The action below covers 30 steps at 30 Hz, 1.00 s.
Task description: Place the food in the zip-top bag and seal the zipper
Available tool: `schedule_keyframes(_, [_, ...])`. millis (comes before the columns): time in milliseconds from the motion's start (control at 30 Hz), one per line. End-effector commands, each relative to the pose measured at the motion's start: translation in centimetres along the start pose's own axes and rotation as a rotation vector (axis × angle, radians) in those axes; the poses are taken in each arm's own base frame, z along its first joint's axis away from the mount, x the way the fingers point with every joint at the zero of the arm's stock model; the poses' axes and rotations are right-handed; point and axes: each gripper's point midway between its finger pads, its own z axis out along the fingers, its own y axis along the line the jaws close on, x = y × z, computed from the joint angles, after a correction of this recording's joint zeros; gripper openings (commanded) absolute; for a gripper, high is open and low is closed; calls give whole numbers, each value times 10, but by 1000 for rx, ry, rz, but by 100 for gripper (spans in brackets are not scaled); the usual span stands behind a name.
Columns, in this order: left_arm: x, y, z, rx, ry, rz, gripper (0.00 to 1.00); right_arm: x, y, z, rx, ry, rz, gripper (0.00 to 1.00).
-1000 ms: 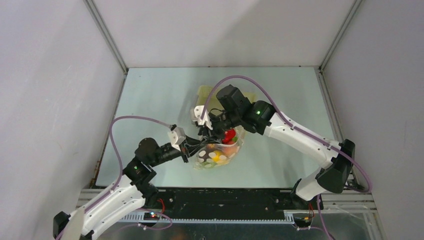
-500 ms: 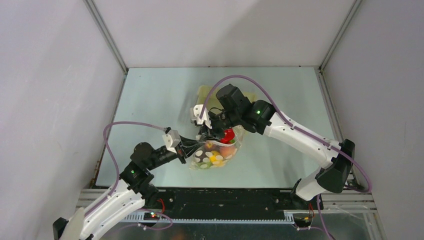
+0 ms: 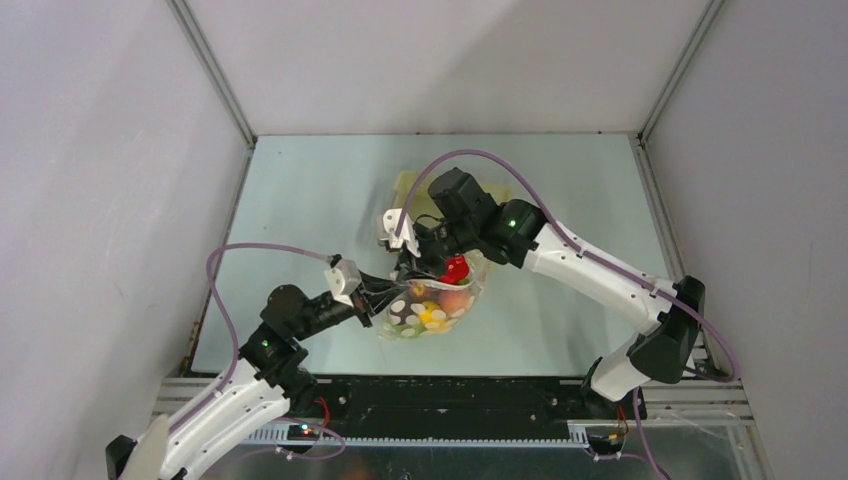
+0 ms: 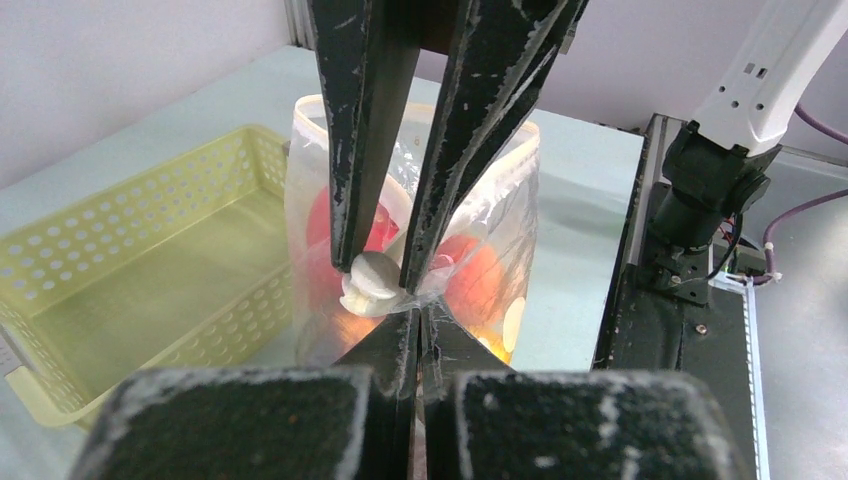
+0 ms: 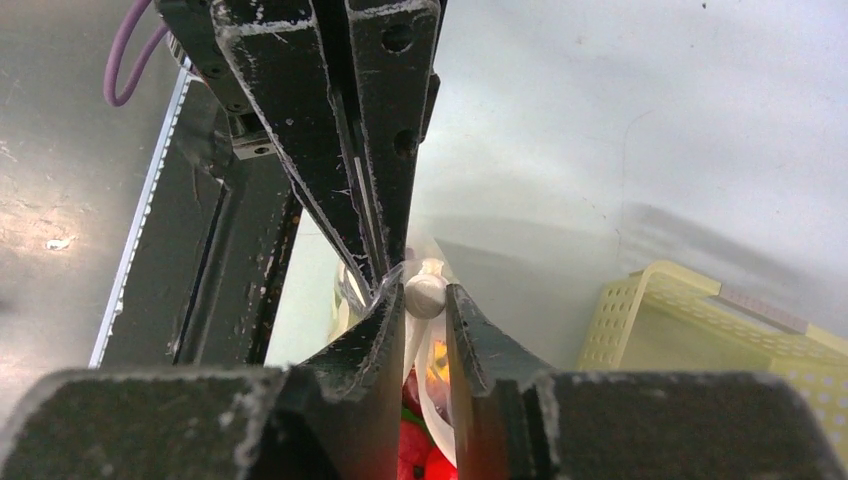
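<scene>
The zip-top bag [image 3: 432, 312], clear with white dots, hangs between my two grippers just above the table. The food [image 3: 440, 305] is inside it: red, orange, yellow and green pieces. My left gripper [image 4: 418, 315] is shut on the bag's top corner, next to the zipper. The zipper's white slider [image 5: 425, 293] sits between the tips of my right gripper [image 5: 425, 297], and both fingers touch it. In the left wrist view the right gripper's fingers [image 4: 350, 200] come down from above onto the slider [image 4: 372, 280]. Red food [image 5: 415, 445] shows below the right jaws.
The pale yellow latticed basket [image 4: 120, 270] stands just behind the bag, partly hidden under my right arm in the top view [image 3: 408, 186]. The black base rail [image 3: 440, 395] runs along the near table edge.
My right jaws have narrowed onto the white slider. The left arm drew back to the left and the bag shifted slightly with it. The left jaws stayed shut.
</scene>
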Motion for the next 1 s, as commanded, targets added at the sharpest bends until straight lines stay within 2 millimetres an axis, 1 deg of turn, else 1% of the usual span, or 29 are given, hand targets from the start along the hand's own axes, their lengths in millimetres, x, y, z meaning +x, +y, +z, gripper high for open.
schedule_keyframes(0, [-26, 4, 0, -23, -96, 55, 0, -12, 0, 1, -9, -13, -9, 16])
schedule_keyframes(100, [-29, 7, 0, -43, -101, 48, 0, -7, 2, 1, -15, 11, 5, 6])
schedule_keyframes(133, [-29, 8, -1, -52, -102, 48, 0, -6, 2, 1, -16, 20, 10, 1])
schedule_keyframes(267, [-28, 13, -2, -80, -105, 46, 0, -1, 4, -4, -10, 44, 15, 0])
schedule_keyframes(367, [-28, 13, -2, -81, -107, 46, 0, 1, 3, -6, -2, 55, 11, 0])
schedule_keyframes(467, [-27, 9, -3, -59, -107, 54, 0, -3, 5, -9, -10, 38, 9, 0])
schedule_keyframes(600, [-24, 6, -2, -37, -92, 68, 0, -13, 11, -11, -43, -1, -2, 0])
schedule_keyframes(733, [-21, 3, -3, -13, -77, 80, 0, -19, 10, -14, -30, -23, -14, 0])
schedule_keyframes(767, [-19, 0, -3, 2, -73, 86, 0, -20, 11, -15, -31, -25, -15, 1])
schedule_keyframes(800, [-19, -1, -3, 11, -72, 90, 0, -19, 10, -15, -30, -24, -16, 10])
schedule_keyframes(900, [-15, -10, -3, 68, -59, 112, 0, -19, 11, -15, -33, -22, -16, 16])
schedule_keyframes(967, [-12, -12, -4, 86, -53, 138, 0, -19, 11, -14, -37, -23, -18, 20])
